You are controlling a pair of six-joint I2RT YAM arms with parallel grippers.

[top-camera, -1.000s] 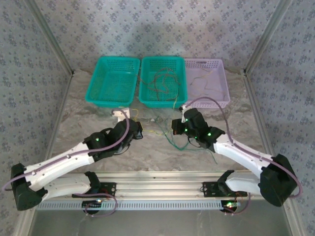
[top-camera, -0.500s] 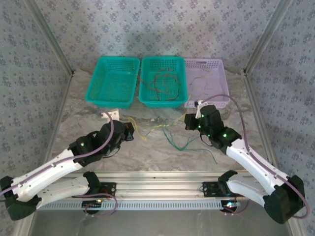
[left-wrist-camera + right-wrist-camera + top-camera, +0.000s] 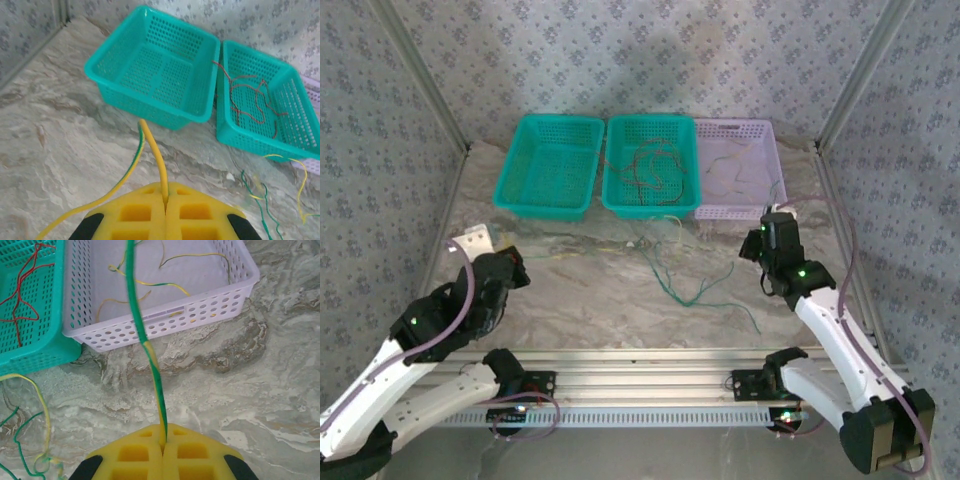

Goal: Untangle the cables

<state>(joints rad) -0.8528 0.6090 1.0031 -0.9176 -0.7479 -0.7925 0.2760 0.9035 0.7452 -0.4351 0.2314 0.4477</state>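
Observation:
My left gripper [image 3: 165, 192] is shut on a yellow cable [image 3: 153, 157] that runs up toward the left teal basket [image 3: 150, 107]; a yellow-green strand [image 3: 125, 172] loops beside it. My right gripper [image 3: 163, 432] is shut on a green-and-yellow cable [image 3: 150, 357] stretching up over the lilac basket [image 3: 235, 287]. From above, the left gripper [image 3: 512, 268] sits at the table's left and the right gripper [image 3: 763, 240] at its right. Loose green cables [image 3: 695, 292] and a yellow tangle [image 3: 645, 245] lie between them. Red cables [image 3: 655, 165] lie in the middle teal basket [image 3: 616, 200].
Three baskets stand side by side at the back: left teal [image 3: 510, 195], middle teal and lilac [image 3: 775, 195], the lilac one holding thin yellow cables [image 3: 150, 284]. Patterned walls and metal posts frame the marble table [image 3: 570, 300]. Thick lilac hoses run along both arms.
Both arms have pulled apart: the left gripper went left and up, the right gripper went right toward the lilac basket's corner. The cables between them are drawn out flatter across the table.

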